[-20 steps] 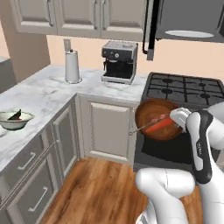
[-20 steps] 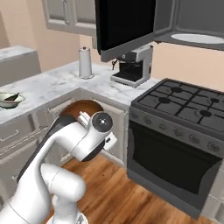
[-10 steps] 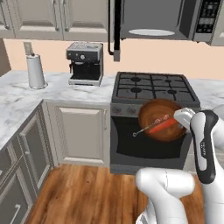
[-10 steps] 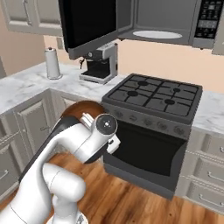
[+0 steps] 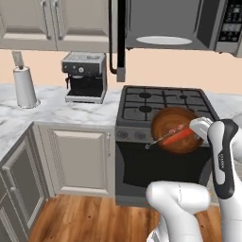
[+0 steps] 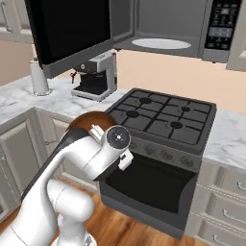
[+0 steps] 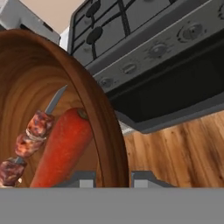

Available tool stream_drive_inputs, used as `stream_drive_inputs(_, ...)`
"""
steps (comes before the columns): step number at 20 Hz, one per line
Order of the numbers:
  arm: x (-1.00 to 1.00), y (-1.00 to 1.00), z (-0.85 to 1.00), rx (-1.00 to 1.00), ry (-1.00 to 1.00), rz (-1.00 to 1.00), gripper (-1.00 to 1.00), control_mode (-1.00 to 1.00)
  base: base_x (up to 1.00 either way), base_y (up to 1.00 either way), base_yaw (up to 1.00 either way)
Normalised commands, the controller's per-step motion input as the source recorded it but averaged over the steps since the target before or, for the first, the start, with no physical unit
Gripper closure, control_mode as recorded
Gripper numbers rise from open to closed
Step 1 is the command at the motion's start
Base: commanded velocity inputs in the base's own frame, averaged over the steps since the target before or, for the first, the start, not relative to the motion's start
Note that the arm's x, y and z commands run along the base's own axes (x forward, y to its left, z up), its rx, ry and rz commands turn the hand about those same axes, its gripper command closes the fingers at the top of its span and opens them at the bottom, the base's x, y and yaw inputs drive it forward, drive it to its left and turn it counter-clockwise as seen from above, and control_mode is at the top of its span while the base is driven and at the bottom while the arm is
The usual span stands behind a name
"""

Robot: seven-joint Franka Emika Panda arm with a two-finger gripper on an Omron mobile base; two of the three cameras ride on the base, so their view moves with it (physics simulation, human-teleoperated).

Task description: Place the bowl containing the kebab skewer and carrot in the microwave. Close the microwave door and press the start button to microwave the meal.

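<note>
Glossy reddish-brown round bowl (image 5: 174, 130) | clamped at rim by hand (image 7: 113, 178) | open grey steel microwave (image 5: 165, 26) well above hand, slightly forward

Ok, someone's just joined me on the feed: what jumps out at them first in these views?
Probably the reddish-brown bowl held up by the claw in front of the black gas stove, with the carrot and kebab skewer lying inside. Next, the microwave above the stove, its black glass door swung wide open and the white turntable bare.
</note>
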Motion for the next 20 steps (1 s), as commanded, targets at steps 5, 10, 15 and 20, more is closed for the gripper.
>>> stream_drive_inputs(5, 0.0, 0.0, 0.0, 0.0, 0.0, 0.0, 1.0, 1.0, 0.59, -0.37, 0.0)
stream_drive_inputs(10, 0.0, 0.0, 0.0, 0.0, 0.0, 0.0, 1.0, 1.0, 0.39, -0.37, 0.06)
stream_drive_inputs(15, 0.0, 0.0, 0.0, 0.0, 0.0, 0.0, 1.0, 1.0, 0.3, -0.56, 0.22)
stream_drive_inputs(20, 0.0, 0.0, 0.0, 0.0, 0.0, 0.0, 1.0, 1.0, 0.21, -0.57, 0.23)
